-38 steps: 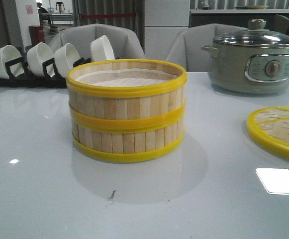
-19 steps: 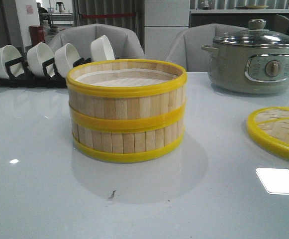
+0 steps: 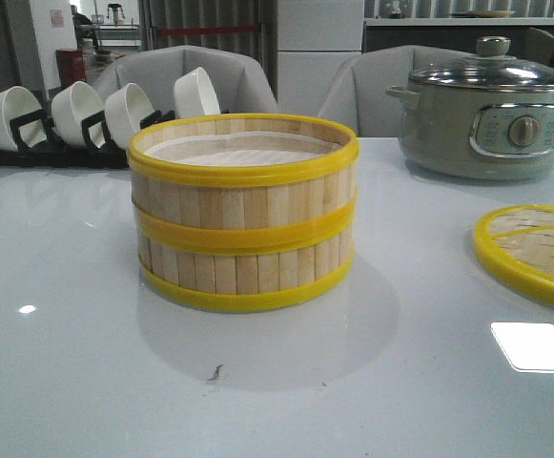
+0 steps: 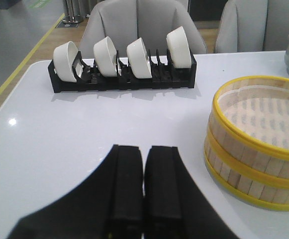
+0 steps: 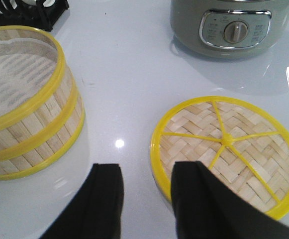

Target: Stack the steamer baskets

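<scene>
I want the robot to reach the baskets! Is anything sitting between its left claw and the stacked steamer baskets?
Nothing visible. The left gripper, shut and empty, has only bare white table between it and the stacked steamer baskets. The bowl rack stands farther back.

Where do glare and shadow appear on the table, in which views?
Front view: a bright rectangular glare patch on the glossy white table, and a soft shadow below the stacked yellow-rimmed bamboo steamer baskets. Right wrist view: a small light spot beside the flat woven lid.
</scene>
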Robot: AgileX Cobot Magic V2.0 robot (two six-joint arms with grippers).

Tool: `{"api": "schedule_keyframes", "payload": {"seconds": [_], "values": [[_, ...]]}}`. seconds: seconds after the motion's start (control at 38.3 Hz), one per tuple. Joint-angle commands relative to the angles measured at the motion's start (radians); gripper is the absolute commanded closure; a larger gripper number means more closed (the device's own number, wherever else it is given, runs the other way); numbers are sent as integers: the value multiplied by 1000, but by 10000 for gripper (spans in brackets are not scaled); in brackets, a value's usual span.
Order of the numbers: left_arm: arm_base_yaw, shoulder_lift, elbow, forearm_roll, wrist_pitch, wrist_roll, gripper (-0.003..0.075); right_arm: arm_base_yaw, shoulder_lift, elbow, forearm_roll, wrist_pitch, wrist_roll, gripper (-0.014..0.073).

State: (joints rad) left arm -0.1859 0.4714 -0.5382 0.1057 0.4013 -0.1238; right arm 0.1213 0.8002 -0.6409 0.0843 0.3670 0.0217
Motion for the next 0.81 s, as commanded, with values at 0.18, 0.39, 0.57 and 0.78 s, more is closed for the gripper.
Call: {"api": "schedule_keyframes", "payload": {"seconds": [0.18,0.39,0.57,0.78], "values": [[2,4,-29,-1,-89,-7,634,-3,-3,-35,-11,-99,-7,234],[2,4,-29,-1,-89,-7,634,-9,30,-35,-13,-28,-7,296],[2,4,-29,-1,-89,-7,634,-52,143,-76,-20,-18,-8,305],[2,4,-29,-1,-89,-7,634,-171,330,-224,-23,-16,-8,305]]}}
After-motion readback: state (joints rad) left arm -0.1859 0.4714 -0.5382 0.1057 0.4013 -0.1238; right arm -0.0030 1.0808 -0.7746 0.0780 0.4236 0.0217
